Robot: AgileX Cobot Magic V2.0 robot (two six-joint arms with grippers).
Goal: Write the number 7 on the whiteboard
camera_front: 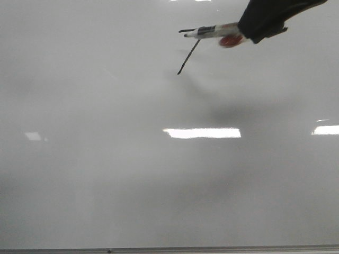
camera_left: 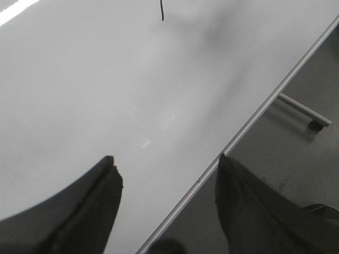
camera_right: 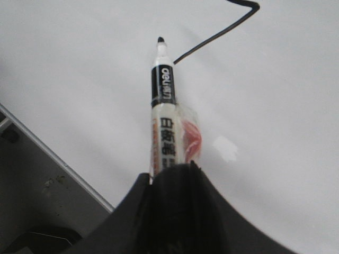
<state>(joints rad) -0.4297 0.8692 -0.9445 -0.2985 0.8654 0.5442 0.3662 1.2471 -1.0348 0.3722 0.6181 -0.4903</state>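
Observation:
The whiteboard (camera_front: 132, 174) fills the front view, glossy pale grey. A thin black 7 (camera_front: 188, 55) is drawn near its top middle: a short top bar and a long slanted stem. The stroke also shows in the right wrist view (camera_right: 217, 37) and its tail in the left wrist view (camera_left: 162, 10). My right gripper (camera_right: 172, 169) is shut on a white marker (camera_right: 163, 106) with a black band; its tip is lifted just off the board, beside the stem. In the front view the marker (camera_front: 212, 30) lies over the top bar. My left gripper (camera_left: 167, 172) is open and empty over the board's edge.
The board's thin metal bottom edge (camera_front: 169, 248) runs along the front. In the left wrist view that edge (camera_left: 254, 119) crosses diagonally, with dark floor and a metal stand foot (camera_left: 304, 111) beyond it. Bright light reflections (camera_front: 201, 132) lie on the board.

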